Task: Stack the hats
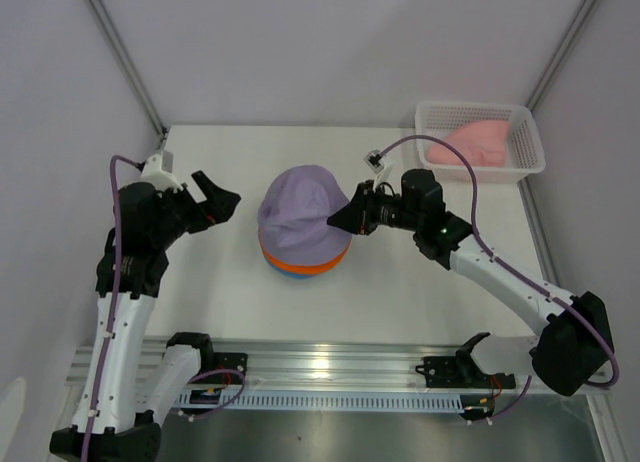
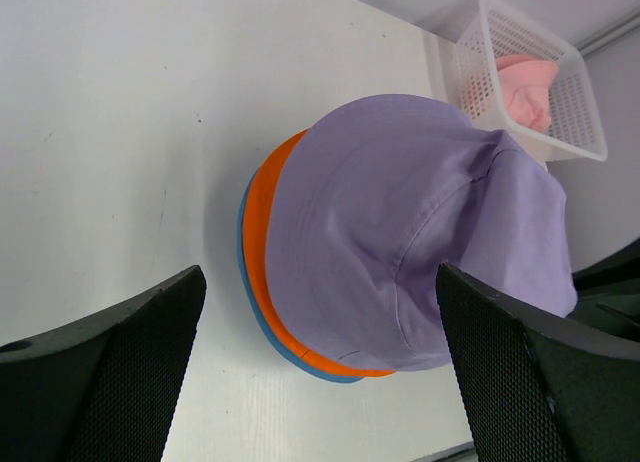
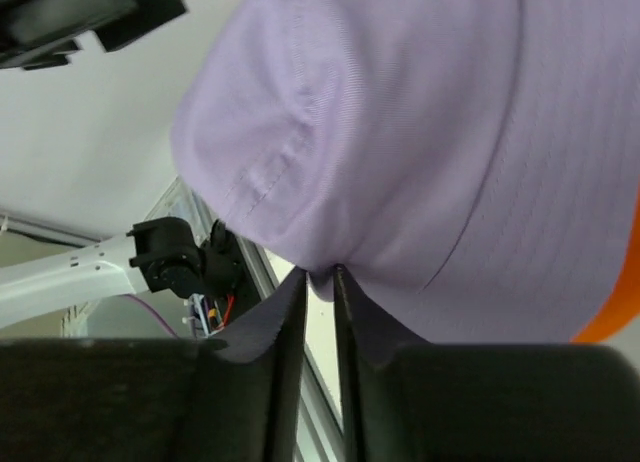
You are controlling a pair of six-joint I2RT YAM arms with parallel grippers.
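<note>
Three hats sit stacked in the middle of the table: the lavender hat (image 1: 300,217) (image 2: 400,232) (image 3: 420,132) on top, the orange hat (image 1: 300,265) (image 2: 262,242) (image 3: 615,322) under it, and the blue hat (image 1: 285,270) (image 2: 243,252) at the bottom. My right gripper (image 1: 335,222) (image 3: 320,272) is at the lavender hat's right side. Its fingertips stand a narrow gap apart, with a small fold of the lavender fabric pinched between them. My left gripper (image 1: 222,204) (image 2: 320,272) hangs wide open to the left of the stack, touching nothing. The pink hat (image 1: 478,142) (image 2: 527,87) lies in the basket.
The white mesh basket (image 1: 528,147) (image 2: 480,42) stands at the table's back right corner. Grey walls close in the table on the left, back and right. A metal rail with the arm bases runs along the near edge.
</note>
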